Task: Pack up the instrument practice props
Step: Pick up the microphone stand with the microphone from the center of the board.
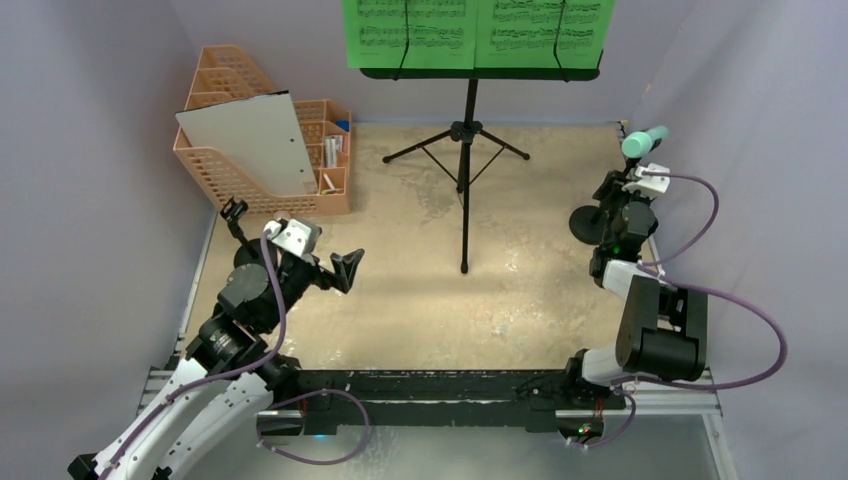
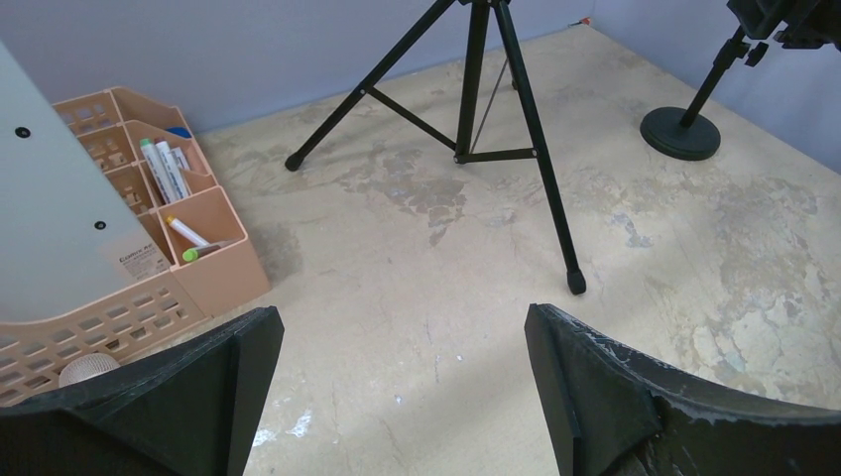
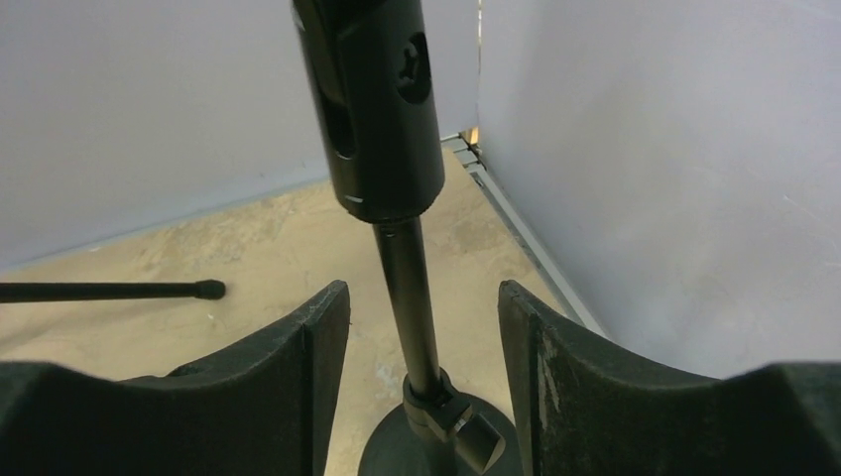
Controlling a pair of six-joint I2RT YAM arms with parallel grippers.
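At the table's right edge, the right gripper (image 3: 421,302), part-open, straddles without touching a black round-based holder (image 3: 409,268) bearing a mint toy microphone (image 1: 645,141), while the left gripper (image 2: 402,342) gapes empty and the black tripod music stand (image 1: 468,170) is not yet packed.

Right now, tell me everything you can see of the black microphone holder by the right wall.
The microphone holder is matte black, seemingly metal: round flat base, thin upright stem with a thumbscrew collar, thick clip on top, where the mint toy microphone seems seated. The right end effector straddles the stem without touching it.
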